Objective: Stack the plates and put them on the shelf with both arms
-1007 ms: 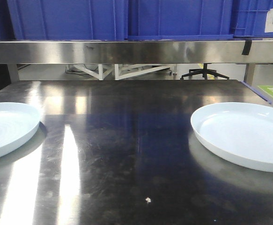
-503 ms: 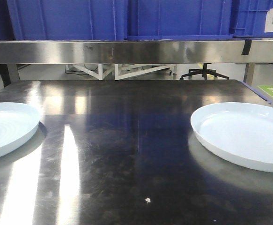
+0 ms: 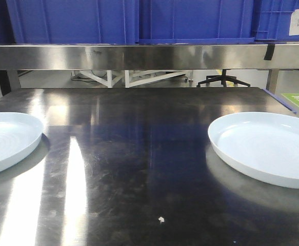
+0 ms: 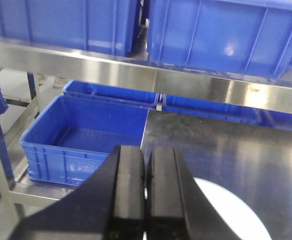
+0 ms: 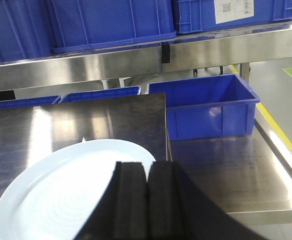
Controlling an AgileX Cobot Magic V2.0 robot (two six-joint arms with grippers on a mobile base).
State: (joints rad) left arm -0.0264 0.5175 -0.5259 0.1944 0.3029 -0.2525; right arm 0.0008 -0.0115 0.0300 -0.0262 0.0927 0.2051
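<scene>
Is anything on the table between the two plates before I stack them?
Nothing visible stands between the left plate and the right plate. Only a tiny white speck lies on the tabletop, nearer the front edge and off the direct line between them.

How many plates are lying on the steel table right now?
2. The left plate lies at the left side of the table, the right plate at its right side, apart, not stacked. The front view cuts both at its edges; no third shows in any view.
</scene>
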